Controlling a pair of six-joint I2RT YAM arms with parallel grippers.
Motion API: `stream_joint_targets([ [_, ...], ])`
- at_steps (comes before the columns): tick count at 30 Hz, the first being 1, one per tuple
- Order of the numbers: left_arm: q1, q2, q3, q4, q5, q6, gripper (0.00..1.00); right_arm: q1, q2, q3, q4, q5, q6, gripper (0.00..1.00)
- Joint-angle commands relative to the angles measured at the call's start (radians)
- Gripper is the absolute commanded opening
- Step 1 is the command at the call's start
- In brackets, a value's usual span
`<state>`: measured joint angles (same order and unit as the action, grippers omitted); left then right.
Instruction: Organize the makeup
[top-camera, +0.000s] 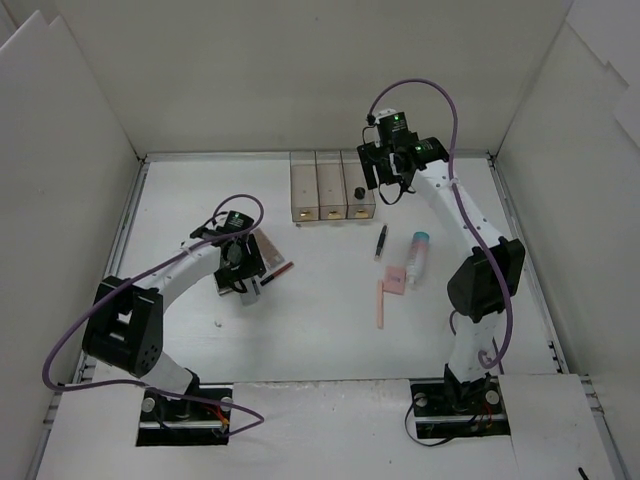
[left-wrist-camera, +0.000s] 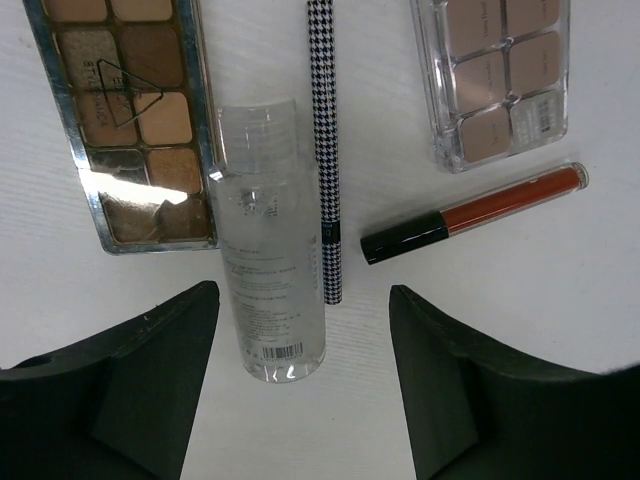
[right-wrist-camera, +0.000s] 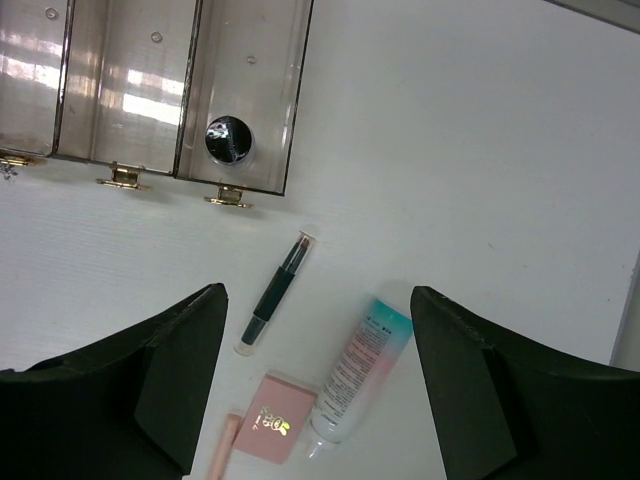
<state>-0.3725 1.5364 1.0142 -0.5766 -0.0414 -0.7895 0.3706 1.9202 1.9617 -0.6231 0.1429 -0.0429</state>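
Observation:
My left gripper (left-wrist-camera: 302, 300) stands open over the table. The base of a clear bottle (left-wrist-camera: 268, 270) lies between its fingers, with a houndstooth pencil (left-wrist-camera: 325, 150) beside it. Around them lie two brown eyeshadow palettes (left-wrist-camera: 125, 120) (left-wrist-camera: 495, 75) and a red lip gloss (left-wrist-camera: 475, 212). My right gripper (right-wrist-camera: 317, 295) hangs open and empty, high above a black pencil (right-wrist-camera: 278, 293), a white-blue bottle (right-wrist-camera: 360, 370), a pink square pad (right-wrist-camera: 275, 418) and a pink stick (right-wrist-camera: 225, 455). A black-capped vial (right-wrist-camera: 230, 138) stands in the clear box's right compartment.
The clear three-compartment box (top-camera: 330, 185) sits at the back centre of the table, and its other two compartments hold nothing. White walls enclose the table on the left, right and back. The left gripper (top-camera: 243, 275) is left of centre, the right gripper (top-camera: 385, 185) by the box.

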Motion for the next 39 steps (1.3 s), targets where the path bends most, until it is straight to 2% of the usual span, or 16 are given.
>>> stream_joint_targets([
  [1, -0.008, 0.002, 0.000, -0.005, 0.020, -0.045, 0.63, 0.007, -0.069, -0.010, 0.059, 0.006, 0.026, 0.71],
  [7, -0.008, 0.033, -0.017, 0.001, 0.012, -0.051, 0.60, 0.019, -0.073, -0.035, 0.066, -0.009, 0.037, 0.71],
  [13, -0.008, 0.080, -0.023, 0.006, 0.029, -0.060, 0.47, 0.027, -0.076, -0.055, 0.075, -0.009, 0.037, 0.71],
  [16, -0.008, 0.082, -0.026, 0.001, 0.029, -0.062, 0.30, 0.030, -0.079, -0.061, 0.077, -0.008, 0.038, 0.71],
  [17, -0.008, 0.077, -0.026, -0.006, 0.029, -0.060, 0.19, 0.031, -0.079, -0.061, 0.076, -0.009, 0.038, 0.71],
  [20, -0.008, 0.012, -0.016, -0.032, -0.001, -0.051, 0.00, 0.031, -0.093, -0.063, 0.079, -0.022, 0.038, 0.71],
  [26, -0.052, -0.157, 0.067, -0.078, -0.123, 0.044, 0.00, 0.031, -0.136, -0.070, 0.079, -0.114, 0.084, 0.71],
  [30, -0.063, -0.232, 0.081, -0.030, -0.105, 0.116, 0.00, 0.031, -0.165, -0.084, 0.079, -0.201, 0.103, 0.71],
  [32, -0.074, -0.265, 0.069, 0.055, -0.078, 0.206, 0.00, 0.030, -0.181, -0.090, 0.080, -0.252, 0.113, 0.71],
  [35, -0.086, -0.320, 0.008, 0.248, 0.072, 0.356, 0.00, 0.024, -0.222, -0.084, 0.082, -0.374, 0.138, 0.69],
  [39, -0.137, -0.387, -0.051, 0.440, 0.152, 0.498, 0.00, 0.001, -0.256, -0.066, 0.086, -0.634, 0.173, 0.66],
])
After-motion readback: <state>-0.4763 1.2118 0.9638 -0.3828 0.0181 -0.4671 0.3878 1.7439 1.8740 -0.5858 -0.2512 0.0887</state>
